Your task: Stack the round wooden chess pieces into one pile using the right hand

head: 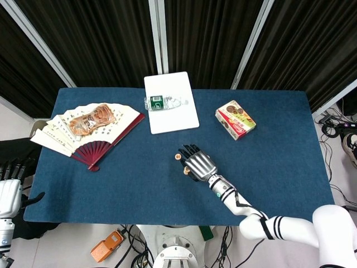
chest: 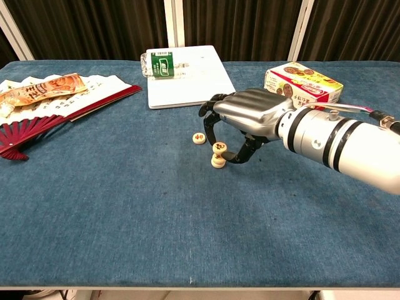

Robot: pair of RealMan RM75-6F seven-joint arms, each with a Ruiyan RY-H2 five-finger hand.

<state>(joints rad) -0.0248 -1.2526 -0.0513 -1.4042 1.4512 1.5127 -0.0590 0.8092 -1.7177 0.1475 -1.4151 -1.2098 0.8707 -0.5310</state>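
The right hand (chest: 247, 119) pinches one piece (chest: 219, 147) just over a stack of two; another piece (chest: 199, 137) lies beside, unstacked.

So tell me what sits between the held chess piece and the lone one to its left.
A black finger and bare blue cloth, as the chest view shows, between the piece in the right hand and the lone piece.

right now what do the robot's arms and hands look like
The right hand has a silver metallic back and black fingers. Its forearm is a glossy white cylinder with black bands and a thin cable along the top. The left hand at the head view's edge is silver-white with dark fingers.
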